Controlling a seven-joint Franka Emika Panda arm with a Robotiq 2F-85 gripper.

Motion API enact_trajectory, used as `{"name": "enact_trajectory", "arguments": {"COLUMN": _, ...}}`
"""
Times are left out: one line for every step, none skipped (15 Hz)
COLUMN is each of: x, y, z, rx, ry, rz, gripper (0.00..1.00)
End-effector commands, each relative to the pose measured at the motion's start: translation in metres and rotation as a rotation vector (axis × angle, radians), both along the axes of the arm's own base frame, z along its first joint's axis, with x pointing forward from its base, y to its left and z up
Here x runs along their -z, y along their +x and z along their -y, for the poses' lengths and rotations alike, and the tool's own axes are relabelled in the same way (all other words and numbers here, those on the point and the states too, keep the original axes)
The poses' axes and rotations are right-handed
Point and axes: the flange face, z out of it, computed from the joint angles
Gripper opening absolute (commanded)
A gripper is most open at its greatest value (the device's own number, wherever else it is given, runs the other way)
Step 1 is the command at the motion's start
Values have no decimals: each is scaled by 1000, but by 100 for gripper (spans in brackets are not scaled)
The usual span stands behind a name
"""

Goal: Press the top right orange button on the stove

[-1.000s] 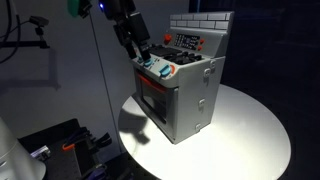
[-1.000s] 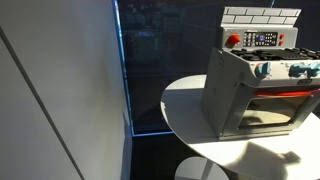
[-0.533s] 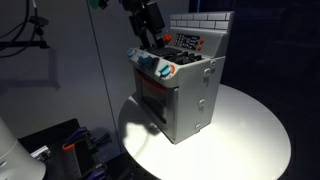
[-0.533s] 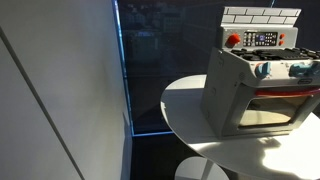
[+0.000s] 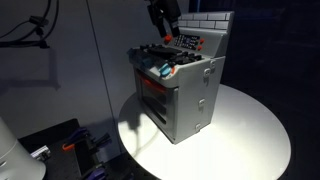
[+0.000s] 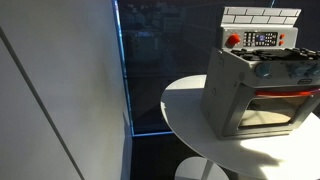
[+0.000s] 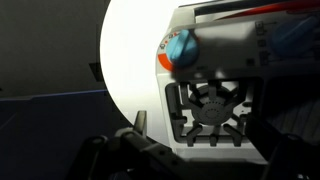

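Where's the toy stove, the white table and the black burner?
toy stove (image 5: pixel 203 95), in an exterior view, on its grey side wall.
white table (image 5: pixel 250 125), in an exterior view, on a bare part of its top.
black burner (image 7: pixel 212 108), wrist view, on the middle of its grate.

In both exterior views you see a round white tabletop (image 5: pixel 250 135) (image 6: pixel 185 110), brightly lit. At 9 o'clock in an exterior view stands a pale grey wall panel (image 6: pixel 55 90), with a dark glass partition (image 6: pixel 155 70) just beside it toward 3 o'clock. In an exterior view you find a black camera on a stand (image 5: pixel 38 22) at 10 o'clock and black equipment with a small orange part (image 5: pixel 62 146) at 7 o'clock.
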Motion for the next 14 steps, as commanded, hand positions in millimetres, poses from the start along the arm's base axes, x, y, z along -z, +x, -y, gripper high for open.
{"name": "enact_trajectory", "arguments": {"x": -5, "y": 30, "z": 0, "rx": 67, "ry": 19, "rz": 9, "gripper": 100}}
{"name": "enact_trajectory", "arguments": {"x": -4, "y": 36, "z": 0, "rx": 80, "ry": 21, "rz": 11, "gripper": 100}}
{"name": "enact_trajectory", "arguments": {"x": -2, "y": 42, "z": -1, "rx": 88, "ry": 25, "rz": 11, "gripper": 100}}
{"name": "enact_trajectory", "arguments": {"x": 0, "y": 49, "z": -1, "rx": 98, "ry": 26, "rz": 11, "gripper": 100}}
{"name": "enact_trajectory", "arguments": {"x": 2, "y": 55, "z": 0, "rx": 108, "ry": 26, "rz": 12, "gripper": 100}}
{"name": "enact_trajectory", "arguments": {"x": 4, "y": 62, "z": 1, "rx": 119, "ry": 26, "rz": 17, "gripper": 100}}
{"name": "enact_trajectory", "arguments": {"x": 5, "y": 69, "z": 1, "rx": 131, "ry": 27, "rz": 19, "gripper": 100}}
{"name": "enact_trajectory", "arguments": {"x": 7, "y": 75, "z": 2, "rx": 142, "ry": 25, "rz": 26, "gripper": 100}}
{"name": "enact_trajectory", "arguments": {"x": 8, "y": 81, "z": 2, "rx": 149, "ry": 27, "rz": 28, "gripper": 100}}
{"name": "enact_trajectory", "arguments": {"x": 9, "y": 88, "z": 2, "rx": 156, "ry": 27, "rz": 36, "gripper": 100}}
{"name": "enact_trajectory", "arguments": {"x": 10, "y": 94, "z": 2, "rx": 163, "ry": 28, "rz": 42, "gripper": 100}}
{"name": "enact_trajectory", "arguments": {"x": 12, "y": 100, "z": 2, "rx": 168, "ry": 28, "rz": 50, "gripper": 100}}
{"name": "enact_trajectory", "arguments": {"x": 13, "y": 106, "z": 2, "rx": 172, "ry": 27, "rz": 54, "gripper": 100}}
{"name": "enact_trajectory", "arguments": {"x": 15, "y": 112, "z": 0, "rx": 175, "ry": 26, "rz": 56, "gripper": 100}}
